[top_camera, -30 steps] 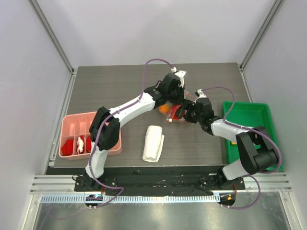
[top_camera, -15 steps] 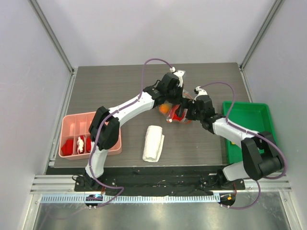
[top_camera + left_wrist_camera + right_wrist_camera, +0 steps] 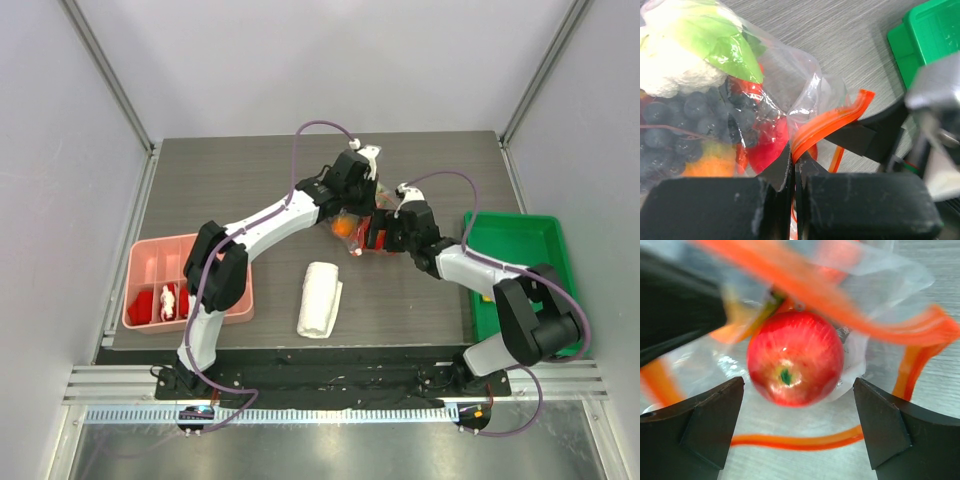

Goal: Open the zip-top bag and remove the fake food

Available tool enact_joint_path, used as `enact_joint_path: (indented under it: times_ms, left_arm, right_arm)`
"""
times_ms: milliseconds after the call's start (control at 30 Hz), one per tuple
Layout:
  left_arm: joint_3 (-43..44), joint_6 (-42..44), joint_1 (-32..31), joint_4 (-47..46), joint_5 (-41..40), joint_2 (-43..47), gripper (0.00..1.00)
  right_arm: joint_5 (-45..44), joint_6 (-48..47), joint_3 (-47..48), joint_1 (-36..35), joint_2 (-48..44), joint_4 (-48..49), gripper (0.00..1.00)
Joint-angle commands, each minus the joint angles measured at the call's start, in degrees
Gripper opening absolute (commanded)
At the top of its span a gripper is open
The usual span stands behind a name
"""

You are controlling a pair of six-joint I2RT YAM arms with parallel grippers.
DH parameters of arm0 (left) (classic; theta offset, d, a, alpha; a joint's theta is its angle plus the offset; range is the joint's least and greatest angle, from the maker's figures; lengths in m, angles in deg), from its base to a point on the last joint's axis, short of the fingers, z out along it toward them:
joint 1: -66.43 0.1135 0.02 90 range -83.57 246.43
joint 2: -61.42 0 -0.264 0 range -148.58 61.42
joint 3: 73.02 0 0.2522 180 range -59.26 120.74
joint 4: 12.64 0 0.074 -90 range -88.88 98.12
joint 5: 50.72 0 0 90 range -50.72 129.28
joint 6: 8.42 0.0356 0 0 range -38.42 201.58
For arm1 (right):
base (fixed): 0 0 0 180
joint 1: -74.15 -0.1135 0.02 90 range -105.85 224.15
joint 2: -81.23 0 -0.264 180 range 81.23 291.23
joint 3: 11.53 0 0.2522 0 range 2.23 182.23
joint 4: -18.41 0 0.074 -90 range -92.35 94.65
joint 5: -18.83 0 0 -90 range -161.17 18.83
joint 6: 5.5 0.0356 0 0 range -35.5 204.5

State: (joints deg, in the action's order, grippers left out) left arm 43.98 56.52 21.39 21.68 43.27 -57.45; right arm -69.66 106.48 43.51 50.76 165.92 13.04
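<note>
The zip-top bag (image 3: 356, 232) lies mid-table with its mouth gaping. My left gripper (image 3: 792, 161) is shut on the bag's orange zip strip (image 3: 832, 121) and holds that edge up; in the top view it (image 3: 362, 207) reaches down over the bag. Through the plastic I see the fake food: a white cauliflower with a green leaf (image 3: 695, 55), dark grapes (image 3: 687, 120), an orange piece (image 3: 710, 160). A red apple (image 3: 795, 357) sits inside the open mouth. My right gripper (image 3: 799, 386) is open at the mouth, its fingers either side of the apple without touching it.
A folded white cloth (image 3: 320, 298) lies near the front middle. A pink compartment tray (image 3: 148, 258) with small red pieces stands at the left edge. A green tray (image 3: 520, 243) stands at the right edge, beside the right arm.
My right gripper has opened wide at the bag's mouth. The left gripper keeps its hold on the zip strip and has shifted slightly back and left.
</note>
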Motion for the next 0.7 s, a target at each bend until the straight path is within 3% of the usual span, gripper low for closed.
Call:
enact_joint_path:
  times_ms: [0,167,400,567,667]
  left_arm:
    - [0.7,-2.9,-3.7,-5.5,7.6,3.0,0.00]
    - [1.3,-3.1,-3.7,-5.2,8.1,2.8,0.00]
    - [1.4,-3.1,-3.7,-5.0,8.3,2.9,0.00]
    - [1.8,-3.4,-3.7,-4.9,7.8,2.7,0.00]
    - [2.7,-3.7,-3.7,-3.9,7.3,2.4,0.00]
  right_arm:
    - [1.3,-2.6,4.3,-3.2,-5.2,2.2,0.97]
    - [4.8,-3.4,6.4,-3.4,-1.5,3.0,0.91]
    - [5.0,-7.8,7.8,-3.6,5.6,7.3,0.97]
    - [3.7,-7.0,4.2,-3.8,7.9,17.2,0.97]
    - [1.0,-5.9,4.5,-3.8,10.0,17.3,0.93]
